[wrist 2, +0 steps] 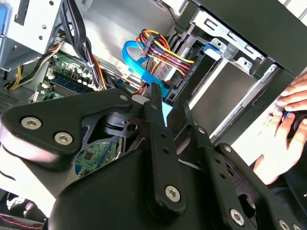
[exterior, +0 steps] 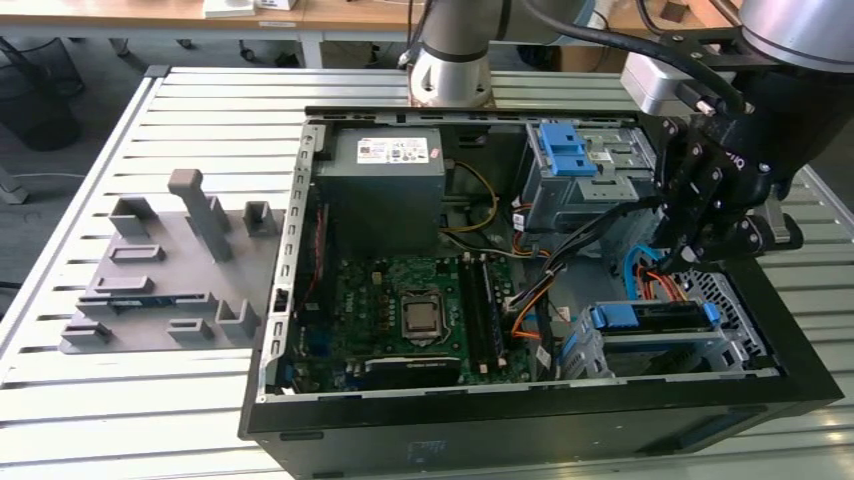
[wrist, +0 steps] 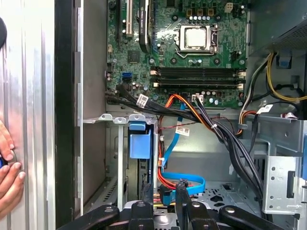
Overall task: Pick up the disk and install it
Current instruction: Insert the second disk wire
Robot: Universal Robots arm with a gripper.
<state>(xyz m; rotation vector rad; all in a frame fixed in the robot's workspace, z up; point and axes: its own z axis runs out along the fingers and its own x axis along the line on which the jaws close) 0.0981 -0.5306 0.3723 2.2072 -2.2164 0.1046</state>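
Disk sits in the drive cage at the case's corner on the exterior view's right, long axis running across that view, blue bracket end toward the motherboard. Its label face is hidden by the cage. Gripper hangs just above the cage; in both wrist views the fingers stand close together with nothing between them. Power supply sticker print is illegible. A person's hand rests beside the case, partly cut off.
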